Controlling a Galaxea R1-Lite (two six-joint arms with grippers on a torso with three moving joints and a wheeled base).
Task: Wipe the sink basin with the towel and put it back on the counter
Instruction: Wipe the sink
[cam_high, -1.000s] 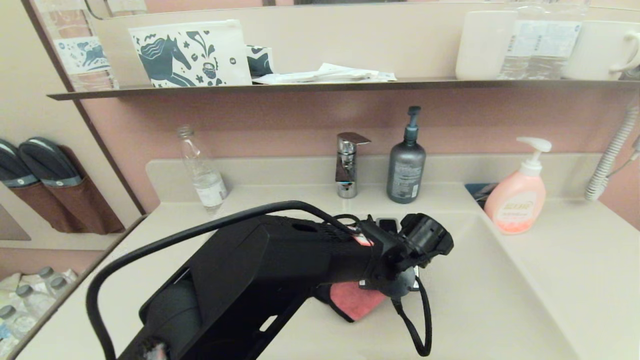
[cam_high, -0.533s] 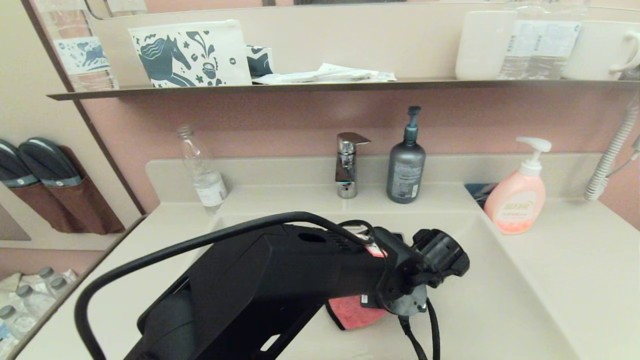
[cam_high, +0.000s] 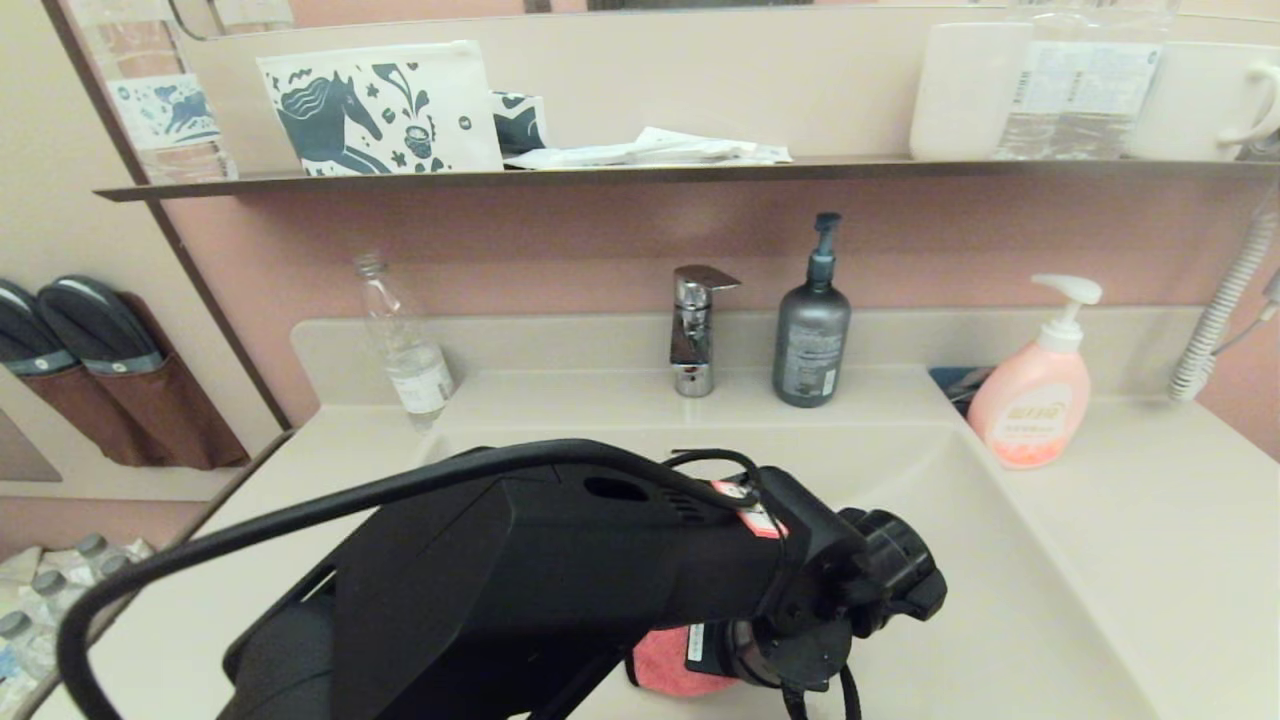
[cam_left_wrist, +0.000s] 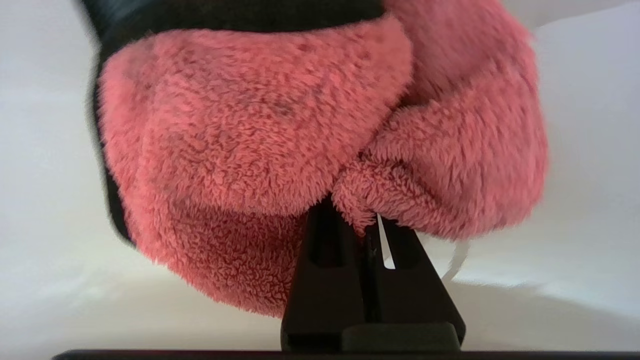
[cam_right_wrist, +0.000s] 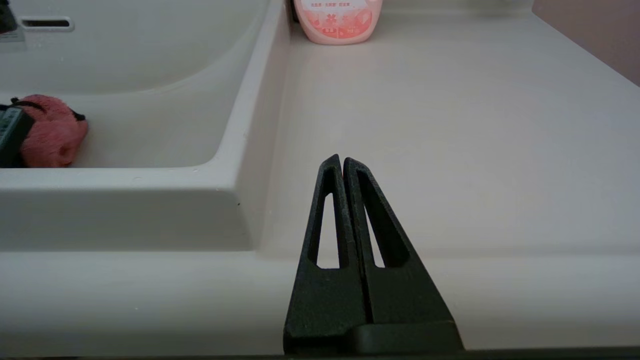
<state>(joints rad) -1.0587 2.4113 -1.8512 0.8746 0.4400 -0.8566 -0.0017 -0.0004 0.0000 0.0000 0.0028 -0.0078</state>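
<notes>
Left hand grips towel in sink basin; pink soap bottle beside; right hand closed

Even, soft indoor light throughout, faint shadows; the head view bows at its edges, the left wrist close-up slightly smeared.

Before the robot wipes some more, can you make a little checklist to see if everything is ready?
1. Left tool shut on the towel: ok.
2. Towel down inside the sink basin: ok.
3. Towel pressed flat on the basin floor: cannot tell.
4. Right tool parked over the counter, out of the way: ok.
5. Pink soap bottle standing clear of the basin: ok.
</notes>
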